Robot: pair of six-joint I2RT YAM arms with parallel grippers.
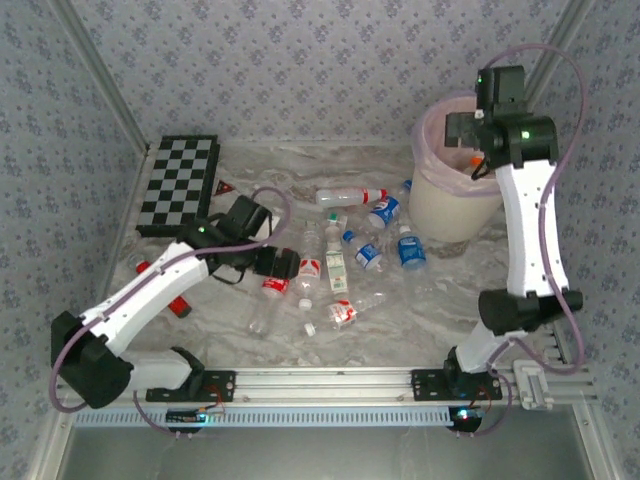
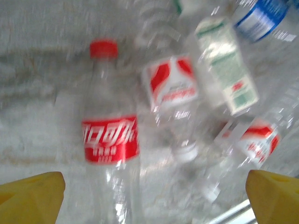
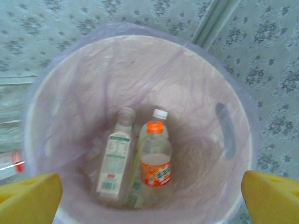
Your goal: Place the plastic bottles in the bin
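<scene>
Several plastic bottles (image 1: 368, 252) lie scattered across the middle of the table. My left gripper (image 1: 283, 266) hovers over them, open. In the left wrist view its yellow fingertips (image 2: 30, 196) stand wide apart above a clear red-capped, red-labelled bottle (image 2: 110, 140), beside other bottles with red-white (image 2: 170, 86) and green-white (image 2: 226, 65) labels. My right gripper (image 1: 462, 135) hangs above the bin (image 1: 450, 210), open and empty (image 3: 149, 200). Inside the pink-lined bin (image 3: 140, 51) lie an orange-labelled bottle (image 3: 155, 163), a green-and-white-labelled one (image 3: 114, 163) and a white-capped one (image 3: 160, 114).
A black-and-white chequered board (image 1: 178, 185) lies at the back left, with a small red object (image 1: 227, 186) beside it. Another red item (image 1: 180, 305) lies by the left arm. An aluminium rail (image 1: 330, 380) runs along the near edge. Patterned walls enclose the table.
</scene>
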